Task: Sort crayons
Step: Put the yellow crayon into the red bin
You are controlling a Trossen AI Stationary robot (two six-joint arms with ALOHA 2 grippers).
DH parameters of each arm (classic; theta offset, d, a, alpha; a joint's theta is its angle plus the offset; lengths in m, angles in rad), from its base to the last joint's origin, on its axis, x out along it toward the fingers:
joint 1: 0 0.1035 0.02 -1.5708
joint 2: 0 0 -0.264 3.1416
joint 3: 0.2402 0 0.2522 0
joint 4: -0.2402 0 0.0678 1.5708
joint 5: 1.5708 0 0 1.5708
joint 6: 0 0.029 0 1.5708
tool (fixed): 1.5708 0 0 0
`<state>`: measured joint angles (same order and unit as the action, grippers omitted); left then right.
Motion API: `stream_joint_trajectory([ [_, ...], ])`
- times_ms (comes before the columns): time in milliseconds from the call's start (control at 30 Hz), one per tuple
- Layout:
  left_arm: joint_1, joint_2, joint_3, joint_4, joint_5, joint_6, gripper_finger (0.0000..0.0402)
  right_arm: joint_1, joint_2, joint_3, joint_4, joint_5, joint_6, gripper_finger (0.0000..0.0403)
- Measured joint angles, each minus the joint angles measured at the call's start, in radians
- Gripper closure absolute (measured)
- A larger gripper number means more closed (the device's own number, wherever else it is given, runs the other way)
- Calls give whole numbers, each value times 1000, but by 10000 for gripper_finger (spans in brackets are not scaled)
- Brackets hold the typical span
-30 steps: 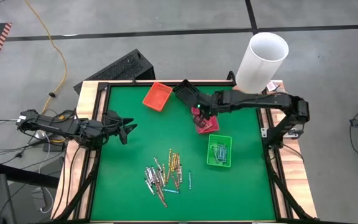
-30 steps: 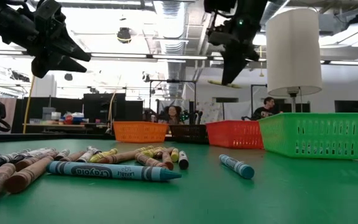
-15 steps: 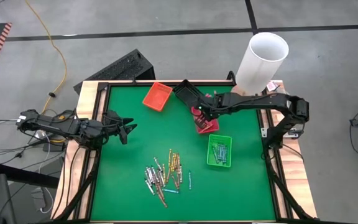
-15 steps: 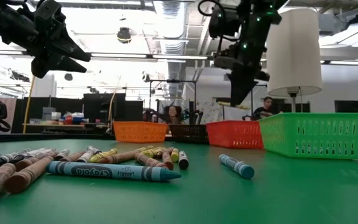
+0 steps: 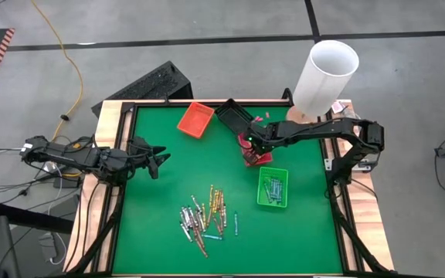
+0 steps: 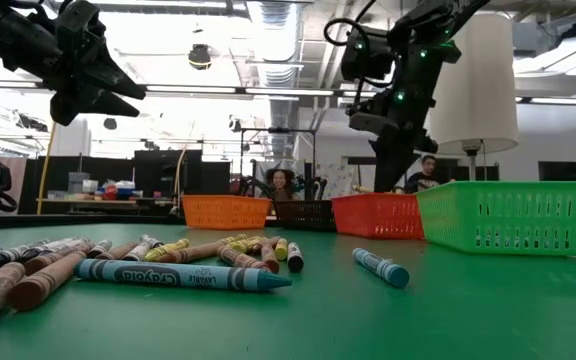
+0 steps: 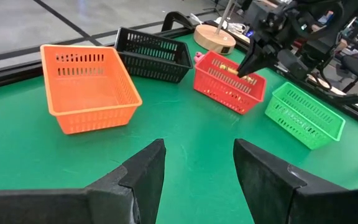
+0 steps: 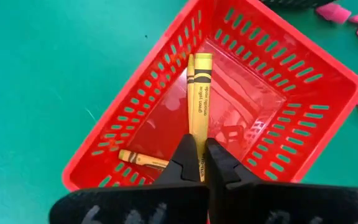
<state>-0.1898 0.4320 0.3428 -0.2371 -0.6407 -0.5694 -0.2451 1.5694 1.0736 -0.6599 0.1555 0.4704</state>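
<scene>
My right gripper [image 5: 252, 147] is over the red tray [image 8: 278, 93], shut on a yellow crayon [image 8: 199, 93]. Two more yellow crayons lie on the tray's floor. A pile of loose crayons [image 5: 205, 216] lies on the green mat toward the near edge. In the low view a brown crayon [image 6: 183, 275] lies nearest, and my right gripper [image 6: 388, 175] hangs just above the red tray [image 6: 378, 215]. At the table's left edge my left gripper [image 7: 197, 168] waits, open and raised above the mat. My right gripper pinches the yellow crayon's near end [image 8: 197, 142] between its two fingertips [image 8: 185, 158]. The fingers slant steeply down from the table's right, and the crayon runs on past them in line with them. The crayon reaches down into the red tray; whether its far end touches the floor I cannot tell.
A green tray [image 5: 273, 187] with crayons sits next to the red one, toward the near edge. An orange tray [image 5: 195, 119] and a black tray [image 5: 232, 116] sit at the far edge. A tall white tube [image 5: 327, 73] stands at the far right corner. Pink bits [image 8: 353, 15] lie beside the red tray.
My right gripper has come down toward the red tray with the yellow crayon, staying shut on it, and has tipped a little steeper. The crayon now points into the tray.
</scene>
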Motion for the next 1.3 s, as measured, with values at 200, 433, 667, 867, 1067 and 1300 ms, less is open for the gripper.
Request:
stream_joint_trajectory([
  [200, 0, 0, 0, 0, 0, 0, 221, 0, 0, -13, -5, 0, -7, 396],
  [433, 0, 0, 0, 0, -1, -18, 221, 0, 0, -13, -5, 1, -20, 361],
  [667, 0, 0, 0, 1, -2, -19, 221, 0, 0, -13, 45, 27, -88, 342],
  [867, 0, 0, 0, 1, -2, -28, 221, 52, 0, -13, 301, 4, -305, 341],
  [1067, 0, 0, 0, 1, -3, -27, 221, 154, 5, -12, 540, -103, -569, 341],
  [1300, 0, 0, 0, 2, -3, -27, 221, 261, 7, -11, 751, -131, -763, 341],
])
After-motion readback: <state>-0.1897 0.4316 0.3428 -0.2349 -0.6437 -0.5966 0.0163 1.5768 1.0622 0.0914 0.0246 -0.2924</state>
